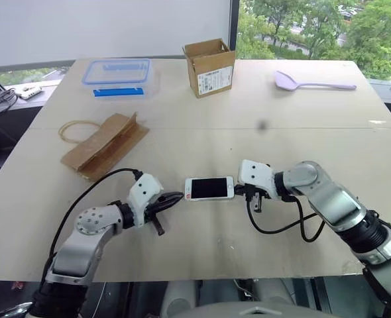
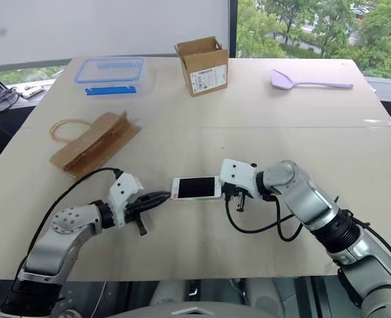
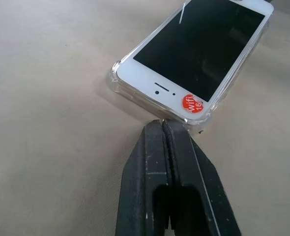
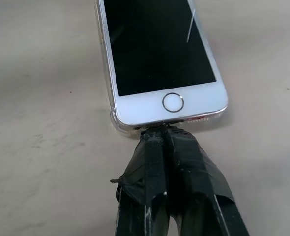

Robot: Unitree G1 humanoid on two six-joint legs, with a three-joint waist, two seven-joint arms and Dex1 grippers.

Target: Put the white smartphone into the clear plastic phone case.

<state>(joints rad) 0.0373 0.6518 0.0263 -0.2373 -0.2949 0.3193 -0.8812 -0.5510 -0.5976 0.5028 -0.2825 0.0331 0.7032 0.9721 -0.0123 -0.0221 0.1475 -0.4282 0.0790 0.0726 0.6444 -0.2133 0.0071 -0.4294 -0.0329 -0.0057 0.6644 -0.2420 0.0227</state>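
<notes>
The white smartphone (image 1: pixel 209 188) lies flat, screen up (red sticker at one end), seated in the clear plastic phone case (image 3: pixel 116 83), near the table's (image 1: pixel 202 132) front edge.

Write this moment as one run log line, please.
white smartphone: lying in clear plastic phone case, screen up | left gripper: shut, at one end | right gripper: shut, at other end | table

Beige table (image 1: pixel 202 119) beside tree-view window (image 1: pixel 315 26)
</notes>
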